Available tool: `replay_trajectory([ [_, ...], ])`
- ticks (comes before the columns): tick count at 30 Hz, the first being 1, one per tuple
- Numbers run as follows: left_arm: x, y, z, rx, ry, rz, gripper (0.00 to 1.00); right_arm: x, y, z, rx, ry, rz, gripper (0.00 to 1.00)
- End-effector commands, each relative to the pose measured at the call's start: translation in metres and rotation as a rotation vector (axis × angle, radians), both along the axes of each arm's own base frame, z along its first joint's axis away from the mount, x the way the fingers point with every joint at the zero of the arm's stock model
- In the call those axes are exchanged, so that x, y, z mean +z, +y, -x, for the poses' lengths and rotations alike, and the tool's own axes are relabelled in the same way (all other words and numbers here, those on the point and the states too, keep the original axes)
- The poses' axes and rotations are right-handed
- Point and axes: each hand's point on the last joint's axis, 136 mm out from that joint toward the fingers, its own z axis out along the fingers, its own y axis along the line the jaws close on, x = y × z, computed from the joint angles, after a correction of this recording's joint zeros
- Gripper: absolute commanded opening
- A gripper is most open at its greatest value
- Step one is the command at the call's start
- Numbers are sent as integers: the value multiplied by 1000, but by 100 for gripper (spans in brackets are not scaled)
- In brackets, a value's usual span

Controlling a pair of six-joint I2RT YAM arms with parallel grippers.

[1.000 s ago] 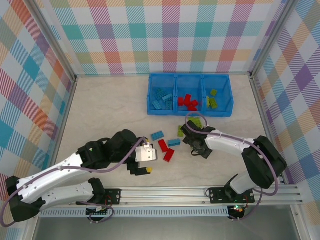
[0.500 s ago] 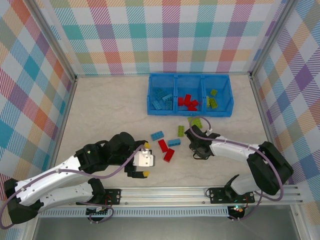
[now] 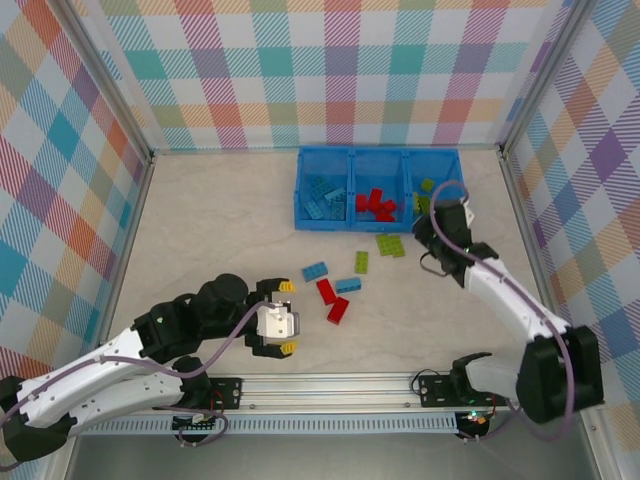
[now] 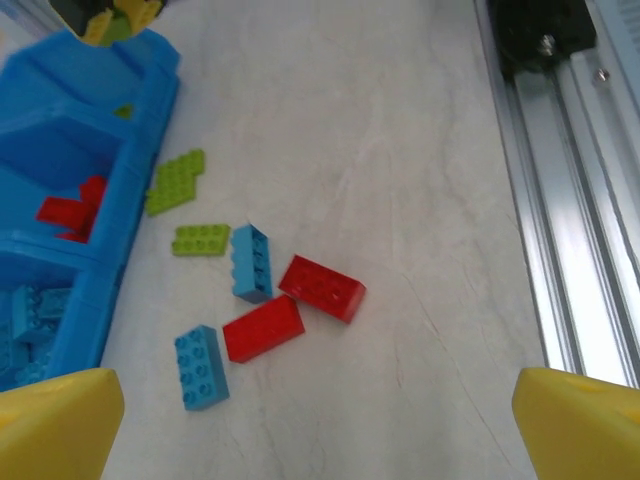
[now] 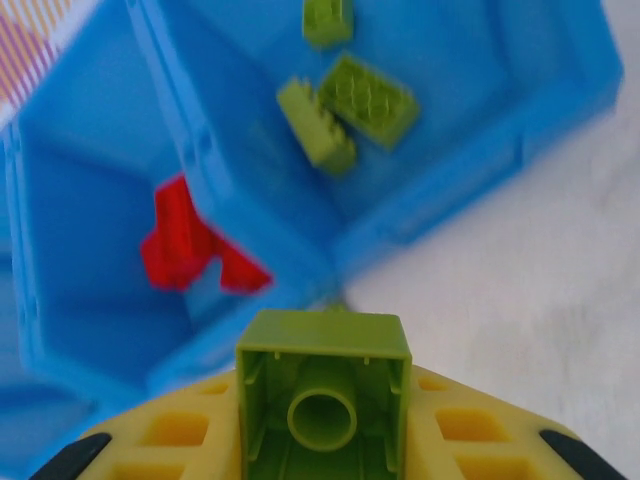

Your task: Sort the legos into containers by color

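Legos (image 3: 338,310) are lying loose on the surface (image 3: 220,220) near the blue tray (image 3: 340,226) overhead. Left wrist: left end effector (image 4: 320,420) is hanging spread. Right wrist: right end effector (image 5: 323,450) is pinching a green lego (image 5: 323,375) at the tray's edge.

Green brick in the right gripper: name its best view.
Right wrist: the green brick sits close up, hollow underside showing, held in the right gripper. Left wrist catches a tiny green sliver; top external cannot resolve it.
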Motion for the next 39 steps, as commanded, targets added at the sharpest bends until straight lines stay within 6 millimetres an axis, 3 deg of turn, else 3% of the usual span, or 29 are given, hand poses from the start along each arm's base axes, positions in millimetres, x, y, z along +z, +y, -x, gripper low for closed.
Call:
replay_trajectory([
  [1,30,-6,-18,105,-10,185,100,4,-7,-48,60,-37,3,21],
  [5,31,-5,-25,140,3,195,100,-8,-11,-97,63,-6,-17,26],
  [7,28,-3,-28,152,4,176,100,-11,-16,-112,49,0,-7,37],
  [11,26,-2,-31,164,-2,167,100,-5,-23,-123,33,5,12,58],
  [15,26,-2,-32,163,9,173,100,18,-20,-113,73,-31,21,61],
  [17,28,-3,-32,163,16,184,100,31,-12,-100,125,-68,2,59],
  [20,31,-2,-32,162,19,196,100,47,21,-67,285,-122,-29,58],
  [25,25,0,-26,126,17,154,100,58,103,19,665,-223,-34,61],
  [27,19,1,-20,83,27,113,100,45,123,52,745,-173,-27,62],
  [31,11,2,-17,56,42,61,100,0,151,107,818,42,-1,62],
  [35,9,4,-18,62,37,44,100,-48,163,146,752,256,73,65],
  [39,0,8,-6,-11,32,-15,100,-79,190,175,763,348,174,70],
])
